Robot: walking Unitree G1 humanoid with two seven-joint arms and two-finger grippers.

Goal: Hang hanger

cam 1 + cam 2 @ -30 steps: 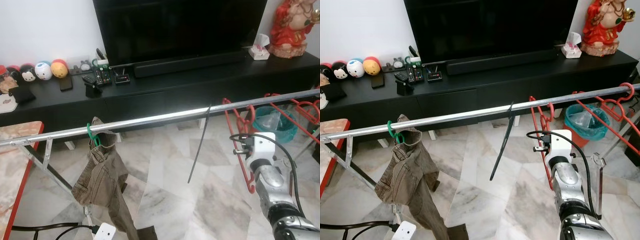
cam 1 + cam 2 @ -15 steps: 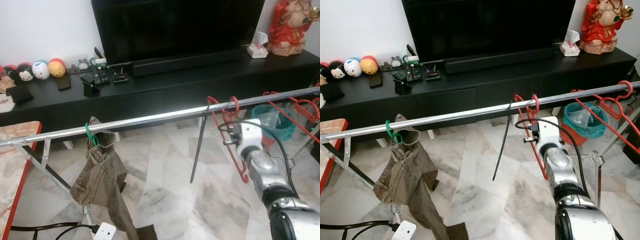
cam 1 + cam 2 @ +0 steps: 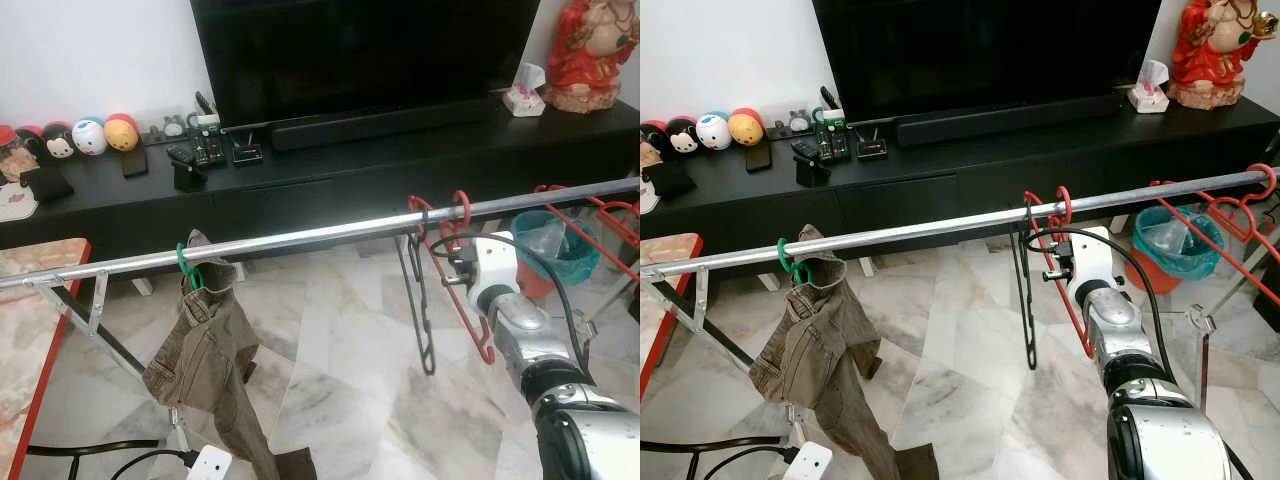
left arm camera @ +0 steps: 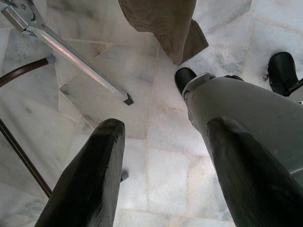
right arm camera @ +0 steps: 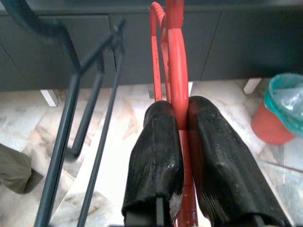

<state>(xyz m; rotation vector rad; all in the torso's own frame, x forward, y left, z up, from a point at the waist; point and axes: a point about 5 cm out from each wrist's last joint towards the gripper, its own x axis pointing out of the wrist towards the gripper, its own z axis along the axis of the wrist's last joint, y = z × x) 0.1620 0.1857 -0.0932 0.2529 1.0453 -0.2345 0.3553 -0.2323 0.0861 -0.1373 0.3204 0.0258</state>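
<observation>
A long silver metal rail [image 3: 300, 238] ran across in front of me, above the pale marble floor [image 3: 950, 370], with a black television cabinet [image 3: 330, 175] behind it. Toward my left end of the rail, a crumpled olive-brown garment [image 3: 205, 355] hung from a green hook [image 3: 186, 268]. Near the middle, a thin black hanger [image 3: 1025, 290] hung from the rail, and just beside it on my right was the red plastic hanger [image 3: 1065, 275], its hook [image 3: 458, 208] curled over the rail. More red hangers [image 3: 1225, 225] hung at the far right end, in front of a teal bin [image 3: 545, 245].

My right claw [image 5: 182, 156] was raised to just below the rail, its two black fingers [image 5: 158, 161] pressed together on the red hanger's bar. My left claw [image 4: 161, 175] hung low over the floor, fingers spread apart and holding nothing.
</observation>
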